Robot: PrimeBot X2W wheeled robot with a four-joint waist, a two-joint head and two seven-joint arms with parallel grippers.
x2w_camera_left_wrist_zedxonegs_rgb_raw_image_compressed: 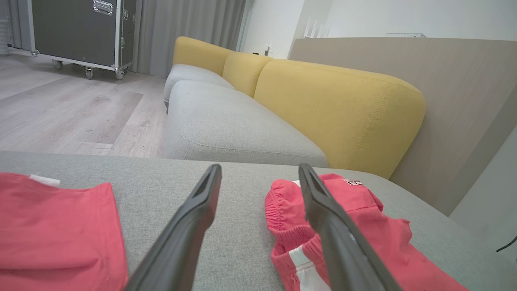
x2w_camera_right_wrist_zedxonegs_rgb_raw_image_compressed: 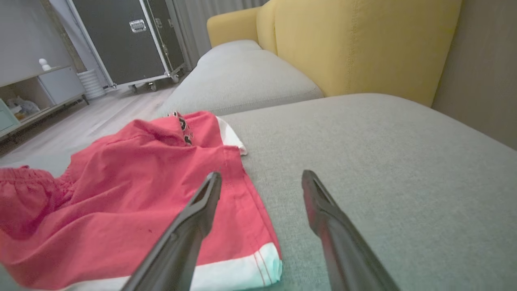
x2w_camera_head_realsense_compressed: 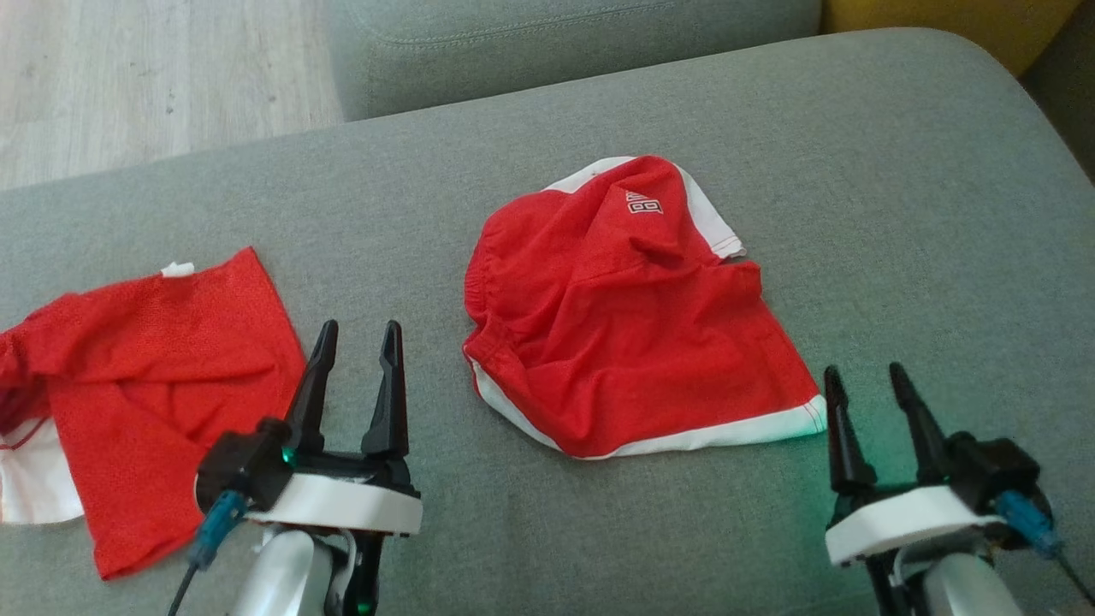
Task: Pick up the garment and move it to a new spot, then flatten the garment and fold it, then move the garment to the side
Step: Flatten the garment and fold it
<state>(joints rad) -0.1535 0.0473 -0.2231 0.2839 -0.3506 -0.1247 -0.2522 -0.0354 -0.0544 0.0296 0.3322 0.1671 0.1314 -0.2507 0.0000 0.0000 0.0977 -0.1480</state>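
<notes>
Shelving (x2w_camera_right_wrist_zedxonegs_rgb_raw_image_compressed: 42, 87) shows from right wrist, beyond shorts (x2w_camera_right_wrist_zedxonegs_rgb_raw_image_compressed: 121, 194).

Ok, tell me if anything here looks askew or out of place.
The middle red shorts lie crumpled, one leg bunched over itself. The second red garment at left is rumpled too. Nothing looks damaged.

Two pale forearms rise from the bottom edge. The black, long-fingered left gripper (x2w_camera_head_realsense_compressed: 360, 332) and matching right gripper (x2w_camera_head_realsense_compressed: 862, 373) both stand spread wide, fingers pointing forward.
</notes>
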